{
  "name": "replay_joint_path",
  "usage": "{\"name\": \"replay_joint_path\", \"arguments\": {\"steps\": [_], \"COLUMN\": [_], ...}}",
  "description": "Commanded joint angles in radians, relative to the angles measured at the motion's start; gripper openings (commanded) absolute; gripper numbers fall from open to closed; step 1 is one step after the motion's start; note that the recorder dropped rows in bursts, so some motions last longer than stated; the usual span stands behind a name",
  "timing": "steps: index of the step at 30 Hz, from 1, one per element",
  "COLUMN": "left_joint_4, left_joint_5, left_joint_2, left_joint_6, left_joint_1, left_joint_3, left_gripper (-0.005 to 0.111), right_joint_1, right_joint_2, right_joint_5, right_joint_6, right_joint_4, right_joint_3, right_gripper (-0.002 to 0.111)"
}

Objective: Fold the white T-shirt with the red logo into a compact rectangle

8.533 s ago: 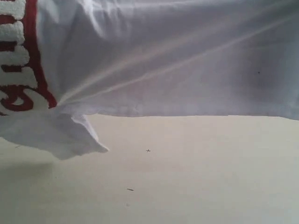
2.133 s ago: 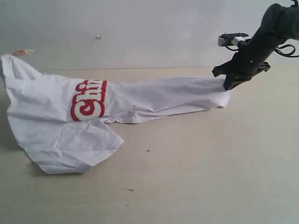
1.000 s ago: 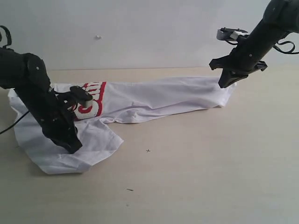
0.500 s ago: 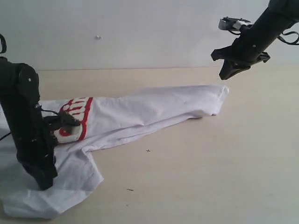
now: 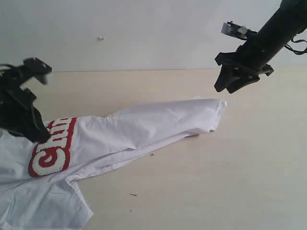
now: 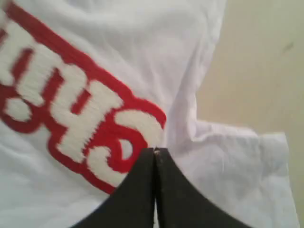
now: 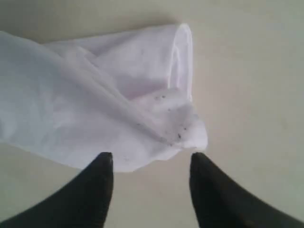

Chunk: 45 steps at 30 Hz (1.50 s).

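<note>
Looks like a robotics lab: a bare pale counter [image 5: 216,182], a blank white wall [image 5: 144,28] at twelve o'clock, a black left arm [image 5: 17,110] at nine o'clock and a black right arm [image 5: 268,38] at two o'clock.

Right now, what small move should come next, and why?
Probably the right tool lowers and pinches the bunched end of the white T-shirt: that tool's jaws hang open above it, the left tool is shut but empty above the cloth beside the red logo, and the shirt lies rumpled.
</note>
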Motion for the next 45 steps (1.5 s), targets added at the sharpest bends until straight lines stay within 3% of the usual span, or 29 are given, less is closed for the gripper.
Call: {"name": "replay_joint_path", "arguments": {"steps": [1,6,9,12,14,17,18,19,25,35,40,45], "left_joint_4": [-0.158,-0.284,-0.294,-0.310,-0.310,-0.310,-0.310,-0.310,-0.310,-0.362,-0.366,-0.500], "left_joint_5": [-0.024,-0.032,-0.064,-0.047,-0.044,-0.046,-0.048,-0.051,-0.051,-0.051,-0.066,-0.017], "left_joint_2": [-0.046,-0.001,0.017,0.039,0.051,0.074,0.083,0.085,0.097,0.097,0.097,0.095], "left_joint_6": [0.108,0.242,0.260,0.262,0.262,0.266,0.268,0.268,0.288,0.316,0.315,0.417], "left_joint_1": [0.089,0.089,0.089,0.089,0.089,0.089,0.089,0.089,0.089,0.089,0.089,0.079], "left_joint_3": [0.002,0.002,0.002,0.002,0.002,0.002,0.002,0.002,0.002,0.002,0.002,-0.018], "left_gripper": [0.000,0.000,0.000,0.000,0.000,0.000,0.000,0.000,0.000,0.000,0.000,0.000], "right_joint_1": [0.007,0.073,0.133,0.142,0.142,0.142,0.142,0.142,0.142,0.142,0.142,0.142], "right_joint_2": [-0.005,0.010,0.064,0.088,0.090,0.084,0.075,0.066,-0.029,-0.240,-0.301,-0.276], "right_joint_5": [-0.041,-0.099,-0.058,-0.129,-0.148,-0.143,-0.134,-0.127,-0.075,-0.072,-0.131,-0.114], "right_joint_6": [-0.076,-0.258,-0.278,-0.222,-0.217,-0.226,-0.245,-0.260,-0.303,-0.307,-0.289,-0.281], "right_joint_4": [-0.133,-0.086,-0.311,-0.338,-0.328,-0.325,-0.325,-0.325,-0.297,-0.074,-0.049,-0.049], "right_joint_3": [0.013,0.013,0.013,0.011,0.011,0.011,0.011,0.011,0.011,0.011,0.011,0.011], "right_gripper": [0.059,0.057,0.057,0.055,0.048,0.020,0.006,0.000,0.000,0.000,0.000,0.000]}}
